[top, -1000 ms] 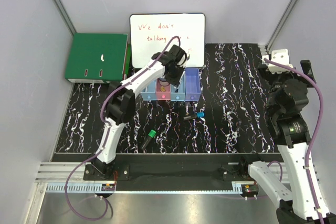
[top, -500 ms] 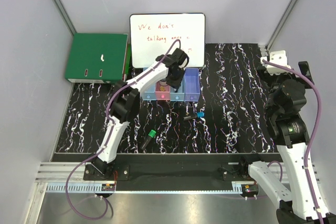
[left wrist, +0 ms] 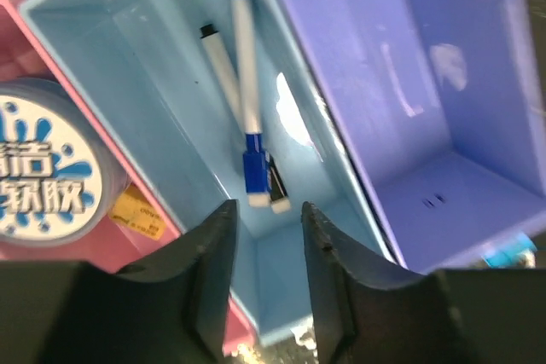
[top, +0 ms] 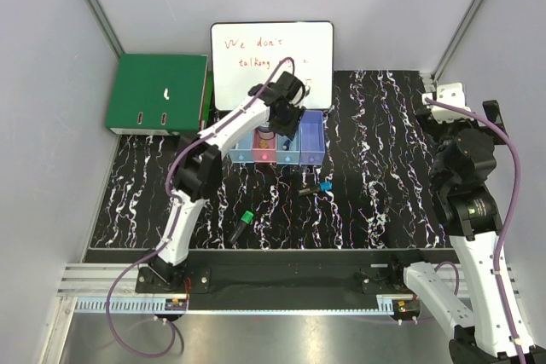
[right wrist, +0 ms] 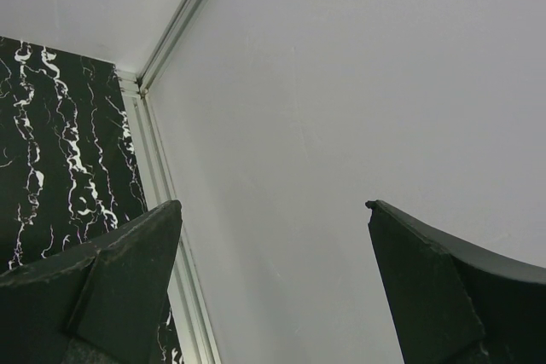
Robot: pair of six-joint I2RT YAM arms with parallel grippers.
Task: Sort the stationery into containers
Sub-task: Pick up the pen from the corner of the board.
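At the far middle of the table (top: 384,151), a row of four joined bins (top: 314,137) stands just in front of a whiteboard (top: 271,61), with a green binder (top: 158,93) to the far left. The left gripper (top: 285,118) is held directly above the row. From the left wrist view, the left gripper (left wrist: 266,274) is seen with its fingers (left wrist: 207,270) released: they stand parted, and only the floor and near wall of a light blue bin (left wrist: 128,83) show through the gap. Nothing is grasped.

Two pens lie lengthwise on the floor of that light blue bin. A white pen with a blue cap (left wrist: 247,83) lies across a second white pen with a black tip (left wrist: 222,70), the two touching near their lower ends. To the right, a purple bin (left wrist: 409,57) adjoins it. To the left, a pink bin (left wrist: 21,53) holds a stubby blue-and-white cylinder (left wrist: 43,172), with a small yellow piece (left wrist: 136,210) just beside it.

Two items are noted on the table, nearer than the bins: a dark marker with a blue-green end (top: 314,187), near the row, and a black marker with a green cap (top: 242,224), nearer and further left.

The right gripper (right wrist: 273,262) is raised at the right side near the far corner, well apart from the bins. Its fingers (right wrist: 102,279) are spread wide and grasp nothing; only the wall and a strip of table are seen between them.
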